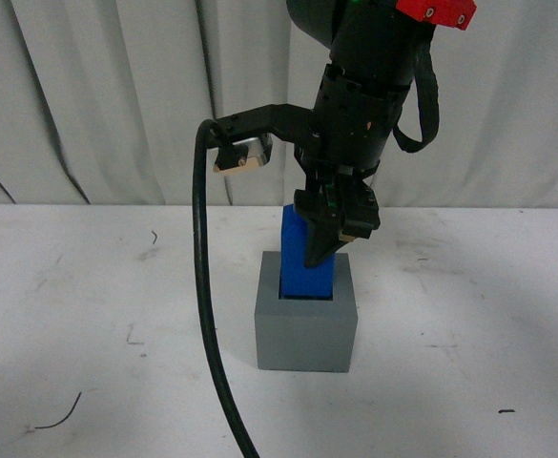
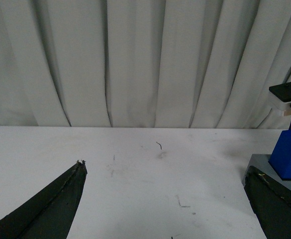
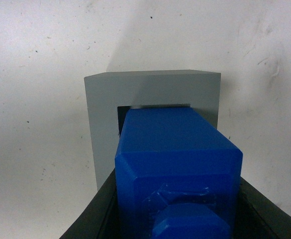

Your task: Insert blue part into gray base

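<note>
The gray base point(image 1: 306, 329) stands on the white table near the middle. The blue part point(image 1: 299, 258) stands upright with its lower end inside the base's square recess, its upper half above the rim. My right gripper point(image 1: 334, 243) is shut on the blue part from above. In the right wrist view the blue part point(image 3: 177, 159) fills the space between the black fingers, its knob near the lens, and the gray base point(image 3: 105, 104) frames it. My left gripper point(image 2: 165, 172) is open over bare table; the gray base point(image 2: 264, 167) and blue part point(image 2: 289, 154) lie beside one finger.
A thick black cable point(image 1: 207, 315) hangs from the right arm and runs down past the base's left side. White curtains point(image 1: 88, 95) close off the back of the table point(image 1: 469, 315). Small dark scraps point(image 1: 59, 415) lie on the surface.
</note>
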